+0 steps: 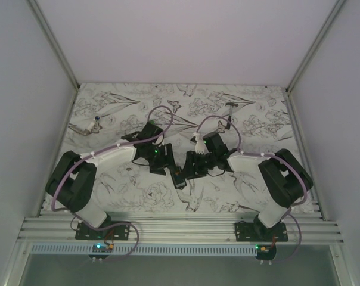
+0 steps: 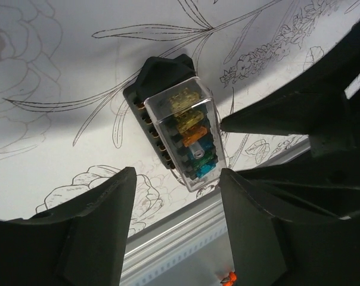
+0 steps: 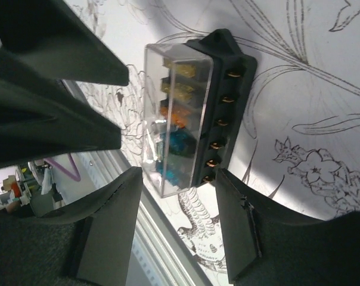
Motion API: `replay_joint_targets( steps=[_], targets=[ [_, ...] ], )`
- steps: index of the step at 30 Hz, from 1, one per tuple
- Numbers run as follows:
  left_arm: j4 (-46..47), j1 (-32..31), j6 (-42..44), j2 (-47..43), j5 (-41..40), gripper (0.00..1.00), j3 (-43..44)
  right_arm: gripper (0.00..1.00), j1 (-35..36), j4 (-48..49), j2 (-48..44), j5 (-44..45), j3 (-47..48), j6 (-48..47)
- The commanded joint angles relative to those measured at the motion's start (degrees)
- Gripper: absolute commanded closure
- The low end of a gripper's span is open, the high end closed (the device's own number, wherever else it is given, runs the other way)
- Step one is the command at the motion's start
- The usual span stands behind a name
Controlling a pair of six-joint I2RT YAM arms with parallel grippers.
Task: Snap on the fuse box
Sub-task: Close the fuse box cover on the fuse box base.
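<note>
The fuse box [image 1: 179, 178] lies on the flower-patterned table between my two grippers. Its base is black with brass terminals [image 3: 219, 122] along one side, and a clear cover [image 2: 186, 128] sits over coloured fuses. My left gripper [image 2: 177, 223] is open, and the box's near end lies just beyond its fingertips. My right gripper [image 3: 177, 229] is open too, its fingers standing either side of the box's near end without pinching it. In the top view the left gripper [image 1: 162, 159] and right gripper [image 1: 193, 164] almost meet over the box.
An aluminium rail [image 1: 180, 226] runs along the table's near edge, close in front of the box. A small tool [image 1: 84, 127] lies at the back left and a small dark object [image 1: 229, 107] at the back right. White walls enclose the table.
</note>
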Motion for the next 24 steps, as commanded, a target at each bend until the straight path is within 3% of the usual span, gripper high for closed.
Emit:
replay_joint_targets(
  steps=[1, 11, 20, 24],
  targets=[
    [-0.82, -1.25, -0.57, 2.26, -0.56, 0.4, 1.85, 0.44, 0.99, 4.9, 3.41, -0.35, 1.13, 1.36],
    [-0.24, -4.75, -1.69, 4.99, 0.32, 0.47, 5.88, 0.61, 2.74, 15.72, 7.53, -7.7, -1.07, 7.13],
    [-0.37, -4.94, -1.6, 3.54, -1.19, 0.46, 3.21, 0.69, 2.73, 16.77, 9.45, -6.85, -2.42, 7.33],
    [-0.98, -4.87, -1.37, 2.85, -2.14, 0.44, 1.92, 0.69, 2.76, 12.88, 9.03, -4.02, -2.0, 5.21]
  ],
)
